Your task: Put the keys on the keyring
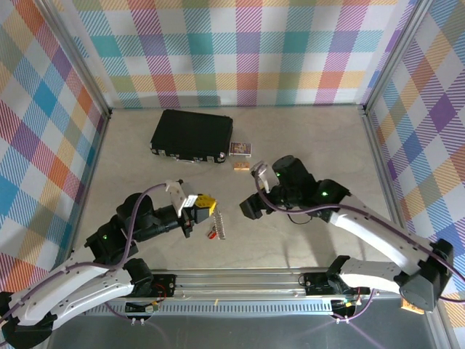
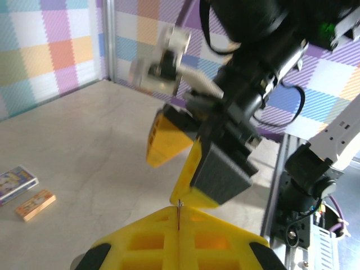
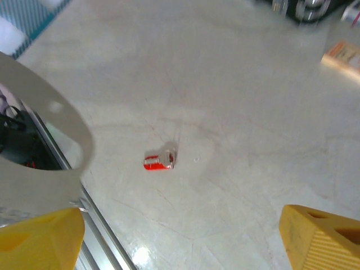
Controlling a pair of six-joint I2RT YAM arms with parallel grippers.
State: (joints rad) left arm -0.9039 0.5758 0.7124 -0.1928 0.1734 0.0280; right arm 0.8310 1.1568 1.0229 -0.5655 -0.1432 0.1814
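The pale stone-look bench [image 1: 327, 145] carried everything, walled on three sides by bright plaid panels [image 1: 240, 51]. The left arm [image 1: 73, 280] and the right arm [image 1: 378, 233] reached in from the near edge and leaned toward each other over the middle of the bench. A black case [image 1: 192, 134] lay flat near the back wall.

The left hand [image 1: 205, 206] had its yellow fingers [image 2: 140, 244] pressed together with no gap. The right hand [image 3: 180, 225] stood wide, its two yellow fingers at opposite sides of its own wrist view with bare bench between them, gripping nothing. From the left wrist view, the right hand hung just beyond the left fingertips, close to them.

A purple-and-white card box [image 1: 240, 149] sat just right of the case, and a small tan block [image 1: 240, 166] lay just in front of the box.

The keyring [image 3: 158, 161], a red tag with a silvery end, lay flat on the bench just in front of the left hand, untouched by either hand.

The keys [image 2: 179, 209] hung as a long silvery strip from the left fingers; how many were there could not be told.
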